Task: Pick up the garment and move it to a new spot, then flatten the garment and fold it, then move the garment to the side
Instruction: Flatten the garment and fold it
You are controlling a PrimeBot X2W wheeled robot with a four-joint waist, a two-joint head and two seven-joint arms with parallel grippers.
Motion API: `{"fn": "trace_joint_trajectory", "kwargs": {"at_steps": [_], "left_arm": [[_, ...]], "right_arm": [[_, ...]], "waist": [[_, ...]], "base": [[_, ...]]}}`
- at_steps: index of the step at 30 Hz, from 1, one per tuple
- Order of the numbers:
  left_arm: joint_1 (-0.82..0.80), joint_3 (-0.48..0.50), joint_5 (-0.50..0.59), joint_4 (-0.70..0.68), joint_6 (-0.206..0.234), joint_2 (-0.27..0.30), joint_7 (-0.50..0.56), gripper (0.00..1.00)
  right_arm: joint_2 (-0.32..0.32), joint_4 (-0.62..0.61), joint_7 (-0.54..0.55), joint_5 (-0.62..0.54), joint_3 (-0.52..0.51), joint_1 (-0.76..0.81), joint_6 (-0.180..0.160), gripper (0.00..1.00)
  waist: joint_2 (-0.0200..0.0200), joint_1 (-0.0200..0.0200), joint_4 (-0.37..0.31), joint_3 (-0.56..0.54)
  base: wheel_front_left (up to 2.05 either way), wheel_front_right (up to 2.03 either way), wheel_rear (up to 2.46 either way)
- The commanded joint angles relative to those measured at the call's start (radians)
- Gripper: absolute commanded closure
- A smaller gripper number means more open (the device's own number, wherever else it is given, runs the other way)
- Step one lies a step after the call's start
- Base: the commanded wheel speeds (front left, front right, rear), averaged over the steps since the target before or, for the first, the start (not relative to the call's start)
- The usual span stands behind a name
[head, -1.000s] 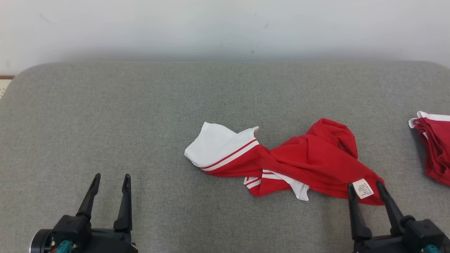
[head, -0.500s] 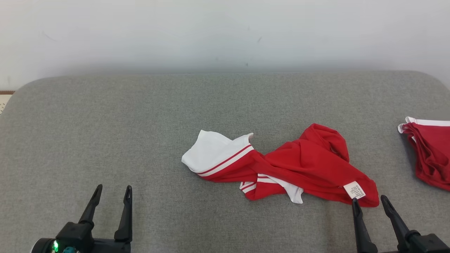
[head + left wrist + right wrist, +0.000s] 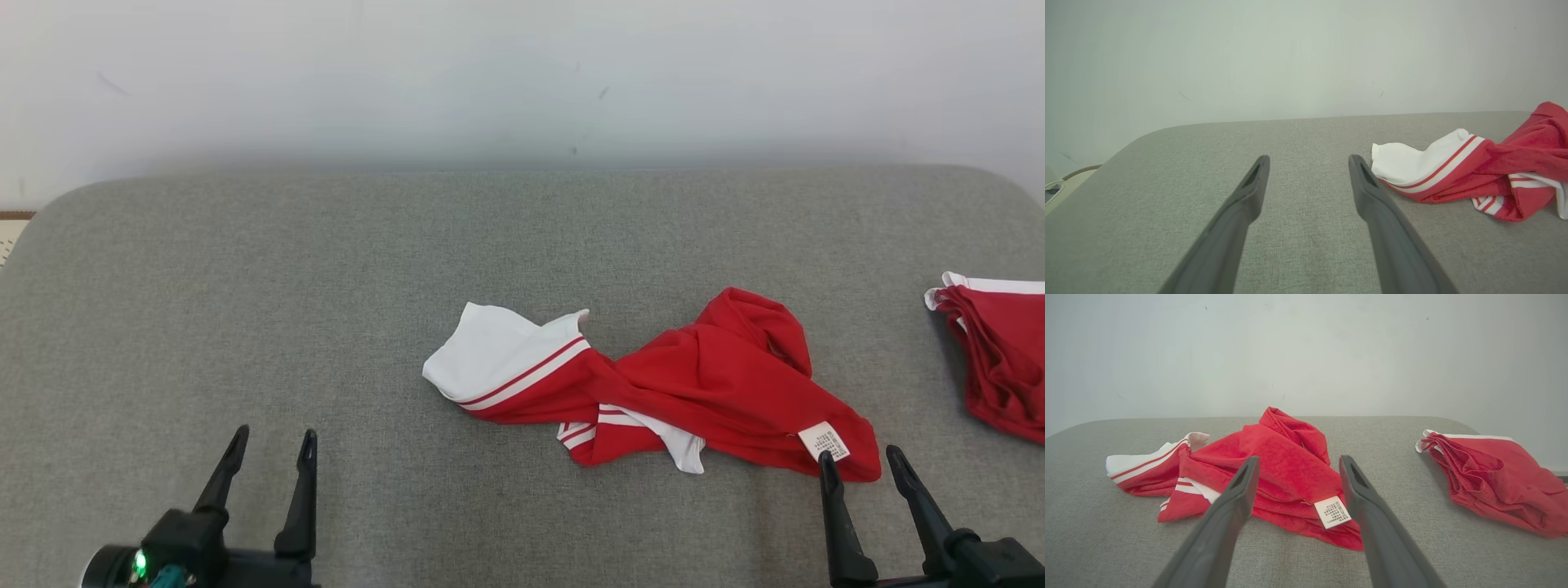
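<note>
Dark tapered fingers (image 3: 302, 490), green light (image 3: 140, 563)

My L gripper (image 3: 274, 433) sits lower left in head view, jaws wide apart, fingers pointing up-frame and leaning a bit right. My R gripper (image 3: 860, 454) sits lower right, jaws equally wide, fingers leaning left, holding nothing.
</note>
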Motion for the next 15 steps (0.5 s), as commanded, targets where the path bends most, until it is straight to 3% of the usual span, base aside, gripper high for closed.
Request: {"fn": "trace_joint_trajectory", "kwargs": {"at_steps": [1,8,15], "left_arm": [[-0.017,-0.005,-0.003,0.003,-0.003,0.005,0.004,0.00],[-0.194,-0.061,-0.014,0.030,-0.090,-0.009,0.065,0.00],[-0.433,-0.121,-0.086,0.258,-0.217,-0.069,0.207,0.00]], "right_arm": [[0.002,-0.005,-0.005,0.005,0.001,-0.009,-0.001,0.00],[-0.008,-0.014,-0.004,0.016,0.026,-0.036,-0.001,0.00],[-0.008,0.003,-0.020,0.031,0.066,-0.080,-0.001,0.00]], "waist": [[0.0000,0.0001,0.000,0.003],[0.0000,0.0001,-0.024,0.048],[0.0000,0.0001,-0.105,0.124]], "base": [[0.00,0.00,0.00],[0.00,0.00,0.00],[0.00,0.00,0.00]]}}
